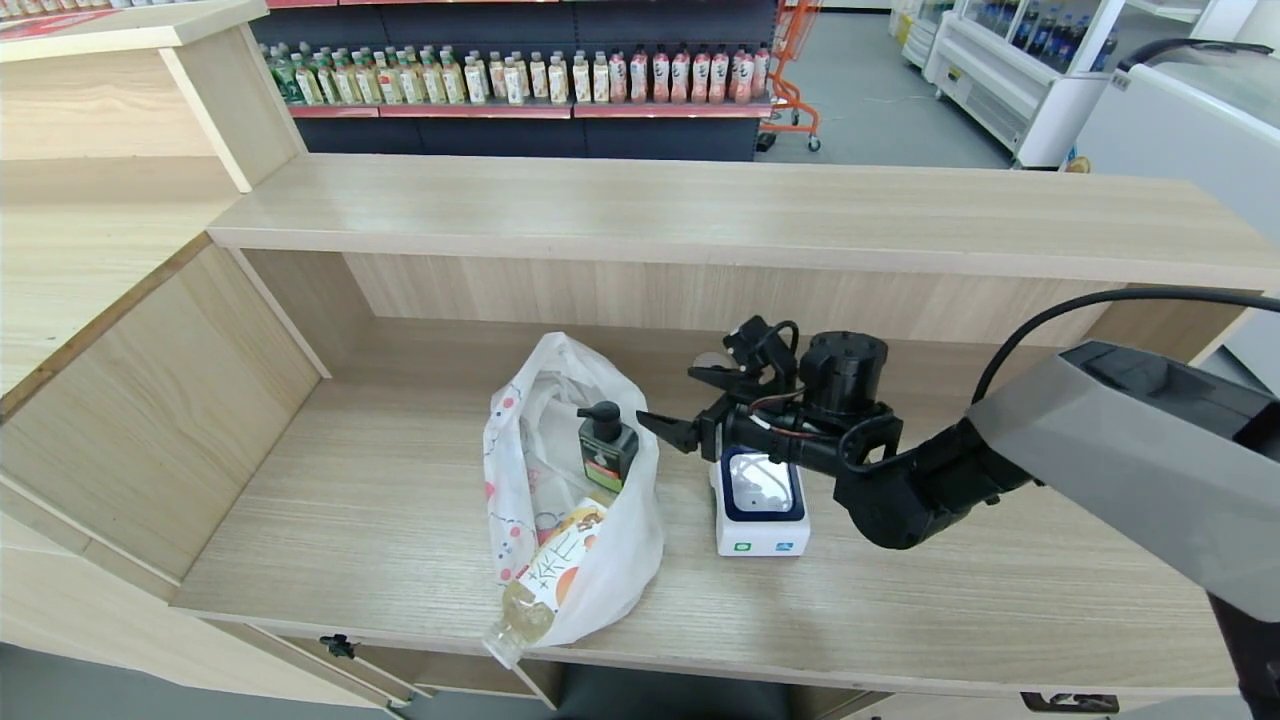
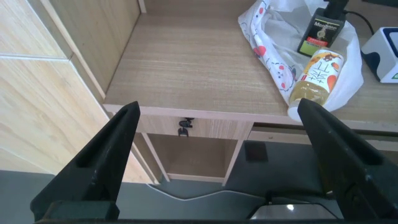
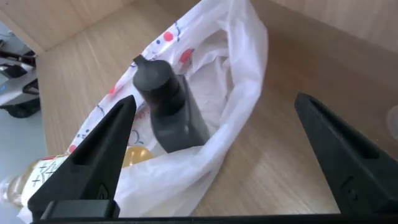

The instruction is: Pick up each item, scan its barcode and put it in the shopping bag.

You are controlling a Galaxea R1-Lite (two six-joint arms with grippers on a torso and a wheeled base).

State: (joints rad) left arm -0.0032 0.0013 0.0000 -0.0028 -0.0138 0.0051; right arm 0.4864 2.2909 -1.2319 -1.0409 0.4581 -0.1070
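A white plastic shopping bag (image 1: 520, 450) lies open on the wooden counter (image 1: 350, 520). In it stands a dark pump bottle (image 1: 606, 447), and a yellow drink bottle (image 1: 545, 580) lies with its cap end past the counter's front edge. My right gripper (image 1: 672, 398) hovers open and empty just right of the bag's mouth, above the white and blue scanner (image 1: 760, 505). In the right wrist view the pump bottle (image 3: 171, 109) and bag (image 3: 242, 68) lie beyond the open gripper (image 3: 217, 162). My left gripper (image 2: 217, 155) is open and empty, raised in front of the counter, with the bag (image 2: 273, 56) farther off.
A raised ledge (image 1: 700, 210) runs behind the counter and a wooden side wall (image 1: 150, 400) closes its left. A drawer with a lock (image 2: 184, 127) sits under the front edge. Left of the bag is bare counter. A small pale round object (image 1: 712, 360) lies behind the right gripper.
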